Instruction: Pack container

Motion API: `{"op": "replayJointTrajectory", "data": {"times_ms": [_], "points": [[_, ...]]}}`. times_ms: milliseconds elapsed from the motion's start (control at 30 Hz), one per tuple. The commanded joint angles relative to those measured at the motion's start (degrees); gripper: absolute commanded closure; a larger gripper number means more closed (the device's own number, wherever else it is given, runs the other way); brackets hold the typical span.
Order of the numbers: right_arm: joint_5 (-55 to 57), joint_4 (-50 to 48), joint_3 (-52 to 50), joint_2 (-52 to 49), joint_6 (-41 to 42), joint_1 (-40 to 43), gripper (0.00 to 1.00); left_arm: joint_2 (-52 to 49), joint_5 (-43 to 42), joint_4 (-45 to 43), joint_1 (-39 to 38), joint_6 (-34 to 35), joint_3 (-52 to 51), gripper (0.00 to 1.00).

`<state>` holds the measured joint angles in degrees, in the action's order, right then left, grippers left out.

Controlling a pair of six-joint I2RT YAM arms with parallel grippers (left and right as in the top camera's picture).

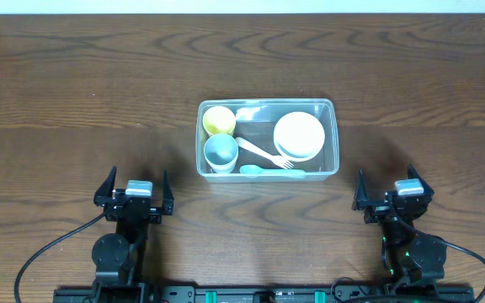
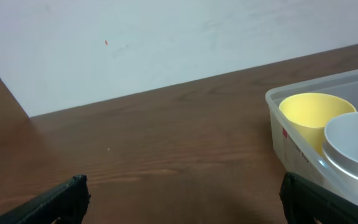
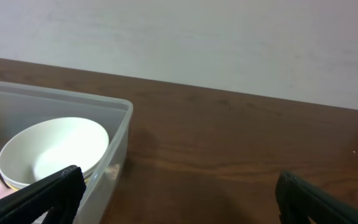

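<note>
The clear container [image 1: 336,139] sits mid-table. Inside are a yellow cup [image 1: 219,120], a light blue cup [image 1: 221,151], stacked white bowls [image 1: 299,135], a white fork [image 1: 262,152] and a light blue spoon [image 1: 272,172]. My left gripper [image 1: 134,187] is open and empty at the near left, well clear of the container. My right gripper [image 1: 391,191] is open and empty at the near right. The left wrist view shows the container's corner [image 2: 275,118] with the yellow cup [image 2: 312,115] and the blue cup [image 2: 353,146]. The right wrist view shows the container wall [image 3: 118,143] and the white bowls [image 3: 55,152].
The brown wooden table [image 1: 74,93] runs around the container. A white wall [image 2: 166,37] stands behind the table's far edge. Black cables [image 1: 40,257] trail from both arm bases at the near edge.
</note>
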<state>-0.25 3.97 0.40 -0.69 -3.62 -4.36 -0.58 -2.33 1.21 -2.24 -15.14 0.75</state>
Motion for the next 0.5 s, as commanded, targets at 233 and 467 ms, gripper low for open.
{"op": "replayJointTrajectory", "data": {"times_ms": [233,467], "points": [[-0.2,0.3,-0.1,0.4,-0.7,-0.6,0.01,0.5,2.3,3.0,0.3,7.4,-0.5,0.02],[-0.2,0.3,-0.1,0.4,-0.7,-0.6,0.01,0.5,1.9,2.9,0.3,7.7,-0.5,0.02]]}}
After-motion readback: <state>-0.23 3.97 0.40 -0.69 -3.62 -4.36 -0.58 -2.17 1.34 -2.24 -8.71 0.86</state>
